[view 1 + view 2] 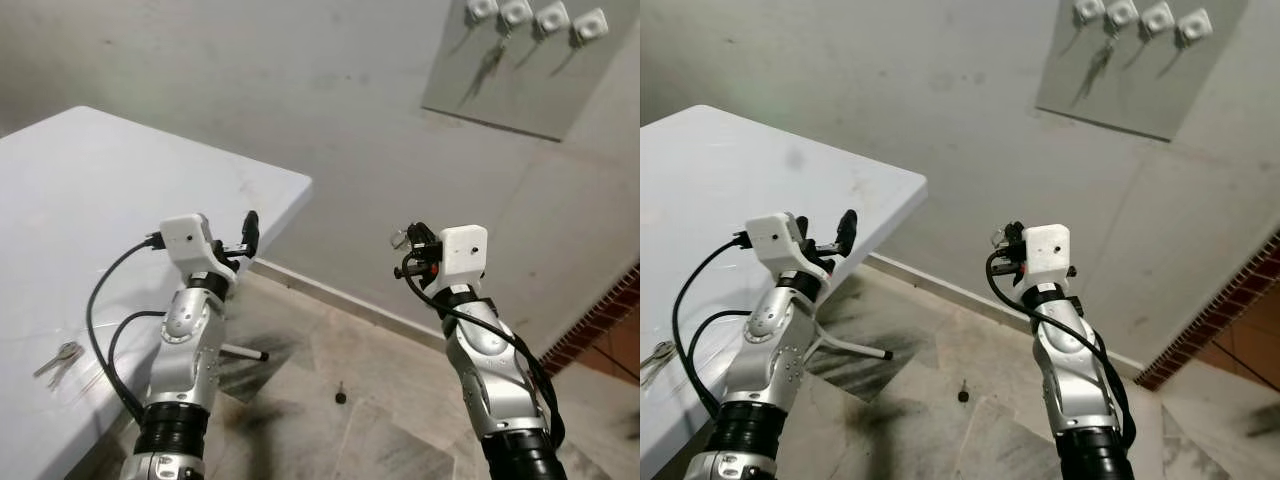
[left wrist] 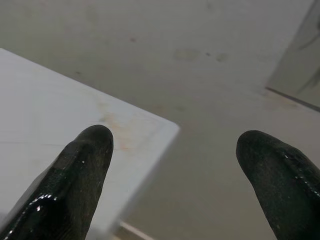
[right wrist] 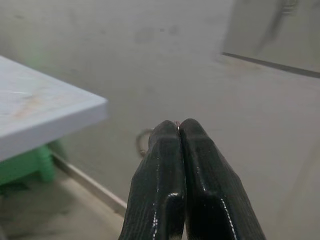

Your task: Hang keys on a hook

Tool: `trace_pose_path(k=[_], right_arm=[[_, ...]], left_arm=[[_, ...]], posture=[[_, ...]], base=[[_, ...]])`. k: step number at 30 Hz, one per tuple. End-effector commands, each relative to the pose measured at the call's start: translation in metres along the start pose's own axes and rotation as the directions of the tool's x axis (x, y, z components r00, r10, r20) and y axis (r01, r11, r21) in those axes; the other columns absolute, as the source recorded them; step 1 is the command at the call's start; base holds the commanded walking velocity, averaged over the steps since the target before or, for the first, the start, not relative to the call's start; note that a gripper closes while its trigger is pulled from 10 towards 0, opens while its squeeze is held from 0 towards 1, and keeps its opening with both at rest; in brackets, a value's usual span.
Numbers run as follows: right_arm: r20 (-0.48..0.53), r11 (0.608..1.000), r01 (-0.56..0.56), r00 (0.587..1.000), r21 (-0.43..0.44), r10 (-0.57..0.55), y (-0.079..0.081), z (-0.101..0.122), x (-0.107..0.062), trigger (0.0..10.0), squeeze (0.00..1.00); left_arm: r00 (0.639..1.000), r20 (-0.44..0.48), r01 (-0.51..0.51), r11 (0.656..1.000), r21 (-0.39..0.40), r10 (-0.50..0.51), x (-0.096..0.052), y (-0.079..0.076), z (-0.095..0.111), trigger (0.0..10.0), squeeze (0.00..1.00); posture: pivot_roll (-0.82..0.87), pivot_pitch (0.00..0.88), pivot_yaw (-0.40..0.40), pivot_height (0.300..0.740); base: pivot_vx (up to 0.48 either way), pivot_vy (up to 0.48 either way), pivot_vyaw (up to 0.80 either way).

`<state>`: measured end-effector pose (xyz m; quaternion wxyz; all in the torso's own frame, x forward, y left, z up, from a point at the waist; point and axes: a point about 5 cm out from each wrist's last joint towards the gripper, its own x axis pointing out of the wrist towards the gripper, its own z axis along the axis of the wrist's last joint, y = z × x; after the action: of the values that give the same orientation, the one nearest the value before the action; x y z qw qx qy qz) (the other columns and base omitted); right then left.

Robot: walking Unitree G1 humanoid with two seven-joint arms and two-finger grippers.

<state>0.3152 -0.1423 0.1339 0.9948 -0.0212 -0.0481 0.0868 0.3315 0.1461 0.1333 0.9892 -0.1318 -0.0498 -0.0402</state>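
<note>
Right gripper (image 3: 179, 131) fingers pressed together, pinching a key ring (image 3: 142, 142); head view shows 4 hooks (image 1: 515, 12). Left gripper (image 2: 175, 150) spread beside table (image 1: 90, 200).

Both arms are jointed silver metal shells that end below in ribbed black collars, each topped by a white boxy wrist housing. The left claw (image 1: 248, 232) and right claw (image 1: 404, 243) have glossy black, rounded fingers (image 2: 82, 170) with a finely ribbed texture. Black cables loop loosely beside each forearm.
</note>
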Motion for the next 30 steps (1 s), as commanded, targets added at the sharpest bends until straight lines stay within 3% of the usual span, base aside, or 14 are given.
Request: trace_pose_path(k=[1,11,18,26,30], right_arm=[[0.019,1.000,0.003,1.000,0.001,-0.003,0.001,0.006,0.001,10.0,0.00],[0.019,1.000,0.008,1.000,0.002,-0.008,0.001,0.005,0.000,10.0,0.00],[0.019,0.999,0.040,0.999,-0.014,-0.040,-0.009,0.004,-0.002,10.0,0.00],[0.032,0.997,0.073,0.997,-0.009,-0.073,-0.018,0.003,-0.004,10.0,0.00],[0.034,0.996,0.085,0.996,-0.022,-0.084,-0.020,0.004,-0.007,10.0,0.00]], left_arm=[[1.000,0.001,0.001,1.000,0.016,-0.001,0.000,0.000,0.002,10.0,0.00],[1.000,-0.008,0.015,1.000,0.024,-0.015,0.001,-0.002,0.001,10.0,0.00],[0.999,-0.011,0.030,0.997,0.076,-0.030,0.003,0.000,0.003,10.0,0.00],[0.999,-0.020,0.032,0.996,0.078,-0.031,0.005,-0.002,0.003,10.0,0.00],[0.998,-0.047,0.036,0.997,0.067,-0.033,0.004,-0.003,0.000,10.0,0.00]], posture=[[-0.04,0.021,-0.028,0.732],[-0.04,0.003,-0.025,0.732],[-0.04,0.000,-0.004,0.732],[-0.03,0.004,0.005,0.732],[-0.04,0.017,0.006,0.732]], base=[[0.000,0.000,-0.72],[0.000,0.000,-0.72],[0.000,0.000,-0.72],[0.000,0.000,-0.70],[0.000,0.000,0.00]])
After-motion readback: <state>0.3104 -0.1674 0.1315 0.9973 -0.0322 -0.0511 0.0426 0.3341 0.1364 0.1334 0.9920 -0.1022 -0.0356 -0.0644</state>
